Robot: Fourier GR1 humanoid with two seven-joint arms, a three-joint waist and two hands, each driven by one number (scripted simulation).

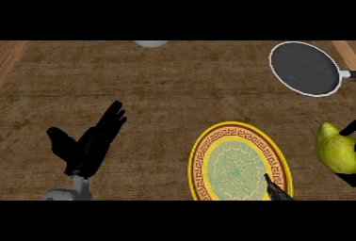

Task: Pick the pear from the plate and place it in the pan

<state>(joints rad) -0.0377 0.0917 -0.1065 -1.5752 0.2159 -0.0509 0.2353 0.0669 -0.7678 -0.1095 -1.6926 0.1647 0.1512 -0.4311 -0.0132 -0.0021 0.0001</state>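
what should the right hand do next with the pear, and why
Probably carry the pear up and away from the robot toward the pan. The pear is already off the plate, at the view's right edge in the right hand, of which only dark bits show. The pan lies farther up the counter with nothing in it. The left hand rests open at the left.

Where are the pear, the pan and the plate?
pear (335,149), head view, on its yellow-green skin.
pan (306,68), head view, on its dark inside.
plate (240,162), head view, on its green centre.
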